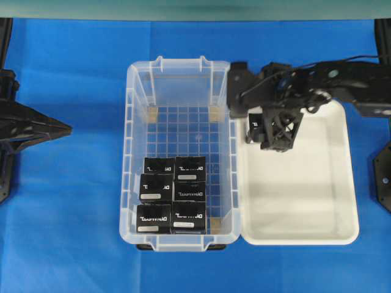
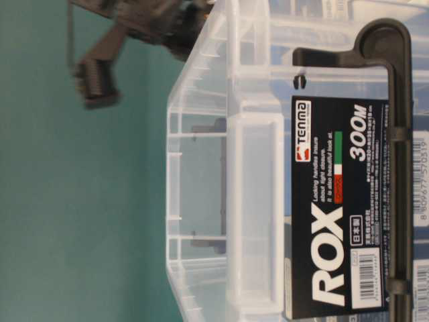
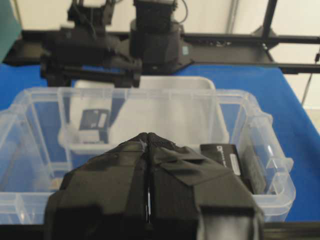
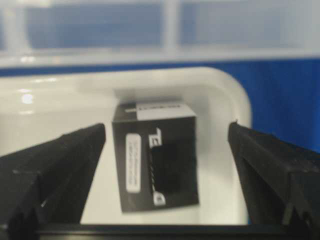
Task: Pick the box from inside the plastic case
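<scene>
The clear plastic case stands mid-table with several black boxes packed in its near half. One more box lies on the floor of the white tray, at its far left corner. My right gripper is open around that box, and a gap shows between the box and each finger. In the overhead view the right gripper hangs over that tray corner, next to the case's right wall. My left gripper is shut and empty. It rests at the table's left edge, outside the case.
The white tray sits flush against the case's right side. Blue cloth covers the table all round. The case's labelled end wall fills the table-level view, with part of the right arm seen past it.
</scene>
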Controlling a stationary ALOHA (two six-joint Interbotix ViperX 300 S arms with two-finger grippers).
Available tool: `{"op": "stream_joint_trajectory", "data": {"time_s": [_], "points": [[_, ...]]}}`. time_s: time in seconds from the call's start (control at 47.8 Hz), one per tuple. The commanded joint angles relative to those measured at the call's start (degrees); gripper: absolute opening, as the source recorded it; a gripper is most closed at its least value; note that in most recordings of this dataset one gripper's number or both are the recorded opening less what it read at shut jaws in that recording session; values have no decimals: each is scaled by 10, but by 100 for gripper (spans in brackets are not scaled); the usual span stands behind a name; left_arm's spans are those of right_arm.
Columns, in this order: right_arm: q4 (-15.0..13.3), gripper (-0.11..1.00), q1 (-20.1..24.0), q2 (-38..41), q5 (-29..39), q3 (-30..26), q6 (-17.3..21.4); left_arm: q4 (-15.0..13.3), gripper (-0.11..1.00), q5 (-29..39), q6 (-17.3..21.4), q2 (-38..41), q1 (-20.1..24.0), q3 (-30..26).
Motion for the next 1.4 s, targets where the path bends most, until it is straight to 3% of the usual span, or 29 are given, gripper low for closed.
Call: {"op": "stream_joint_trajectory", "data": {"time_s": [0.0, 0.272, 0.523, 0.899, 1.38], "points": [[0, 98, -3, -40, 15, -16, 12, 2, -6, -3, 0, 3, 1, -17], [1, 98, -2, -179, 23, -36, 68, 2, -6, -3, 0, 4, 0, -17], [2, 98, 24, -262, -60, -12, 129, 2, -6, -3, 0, 5, 0, -17], [1, 98, 77, -355, -221, 62, 138, 2, -6, 15, 0, 4, 0, -17], [2, 98, 105, -416, -249, 102, 141, 2, -6, 15, 0, 5, 0, -17]]}}
